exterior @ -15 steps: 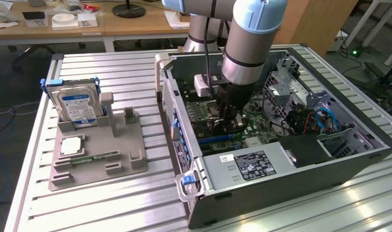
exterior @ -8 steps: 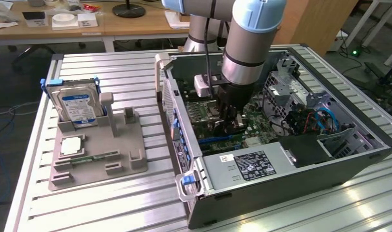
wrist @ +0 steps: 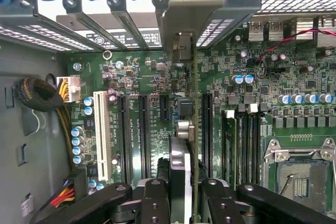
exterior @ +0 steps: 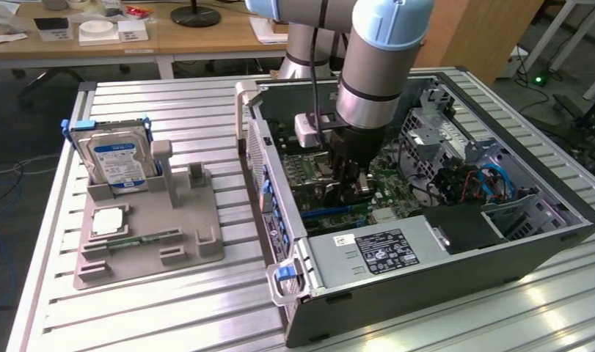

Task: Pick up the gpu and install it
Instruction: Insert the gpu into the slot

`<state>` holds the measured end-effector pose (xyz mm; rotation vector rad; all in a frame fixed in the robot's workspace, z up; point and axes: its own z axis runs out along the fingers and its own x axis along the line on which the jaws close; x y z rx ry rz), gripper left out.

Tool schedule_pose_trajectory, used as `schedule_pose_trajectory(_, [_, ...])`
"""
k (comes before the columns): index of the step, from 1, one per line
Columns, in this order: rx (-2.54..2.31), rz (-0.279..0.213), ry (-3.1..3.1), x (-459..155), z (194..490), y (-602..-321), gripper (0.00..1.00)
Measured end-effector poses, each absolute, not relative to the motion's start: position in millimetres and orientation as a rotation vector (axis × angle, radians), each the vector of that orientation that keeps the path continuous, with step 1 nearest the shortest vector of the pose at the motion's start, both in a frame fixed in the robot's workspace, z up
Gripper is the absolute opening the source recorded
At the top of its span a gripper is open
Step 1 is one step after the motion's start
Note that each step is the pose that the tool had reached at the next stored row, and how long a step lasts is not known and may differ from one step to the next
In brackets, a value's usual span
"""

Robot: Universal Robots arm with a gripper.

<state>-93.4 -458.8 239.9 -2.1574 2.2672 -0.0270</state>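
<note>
Both fingers (wrist: 155, 205) of my gripper (wrist: 185, 208) pinch the gpu (wrist: 178, 174) edge-on above the motherboard (wrist: 142, 77) slots, its far end near the case (exterior: 454, 268) rear edge

The arm (exterior: 381, 44) comes down from the upper centre of the exterior view, with a pale blue joint cap at the top edge. The grey wrist (exterior: 367, 103) hangs nearly vertical below it. Under the wrist, the black gripper (exterior: 348, 172) points downward near the frame's centre. In the wrist view its dark fingers (wrist: 156, 203) press in from both sides on the gpu (wrist: 178, 169), held edge-on between them.
</note>
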Motion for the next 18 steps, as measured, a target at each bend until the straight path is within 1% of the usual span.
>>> schedule_pose_trajectory(18, [-2.157,-0.027,2.267,-98.1,235.6,-457.0,0.28])
